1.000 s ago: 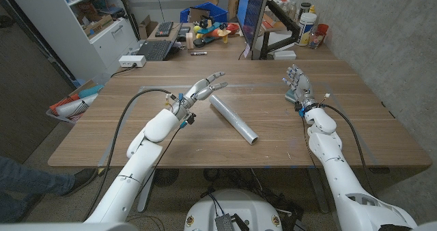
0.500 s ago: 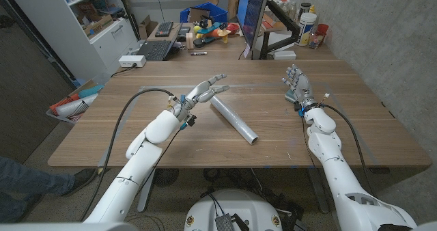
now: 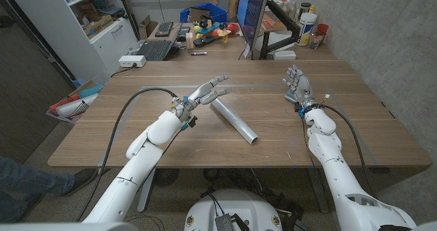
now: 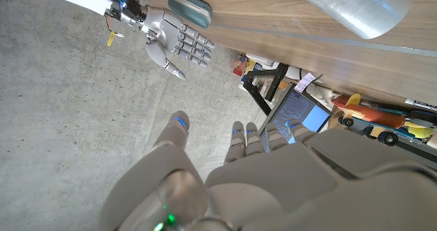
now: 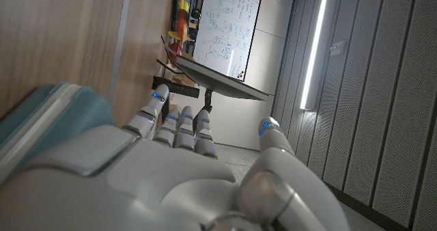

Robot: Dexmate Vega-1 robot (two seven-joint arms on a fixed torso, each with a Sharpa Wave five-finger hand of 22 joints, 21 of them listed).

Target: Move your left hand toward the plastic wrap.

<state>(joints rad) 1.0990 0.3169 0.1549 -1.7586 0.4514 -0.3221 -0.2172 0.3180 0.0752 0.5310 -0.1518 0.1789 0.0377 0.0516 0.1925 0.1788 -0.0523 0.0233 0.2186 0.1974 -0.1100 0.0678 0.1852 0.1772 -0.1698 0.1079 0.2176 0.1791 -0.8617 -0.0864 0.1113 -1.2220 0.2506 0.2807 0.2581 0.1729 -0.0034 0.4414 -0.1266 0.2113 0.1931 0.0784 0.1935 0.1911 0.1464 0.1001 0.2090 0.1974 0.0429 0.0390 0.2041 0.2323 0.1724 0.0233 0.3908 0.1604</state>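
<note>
Wood-grain table [image 3: 171, 139] carries a clear cylindrical roll of plastic wrap [image 3: 233, 119], lying diagonally near its centre. Left hand [image 3: 203, 91] hovers just beside the roll's far end, fingers spread, holding nothing. Right hand [image 3: 297, 85] stands well apart, fingers spread, by a teal block [image 4: 189, 7].

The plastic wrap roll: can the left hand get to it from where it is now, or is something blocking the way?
Probably yes. The left hand is open, fingers spread, just beside the far end of the plastic wrap roll, and nothing lies between them on the table. The right hand stands well off to the other side.
</note>
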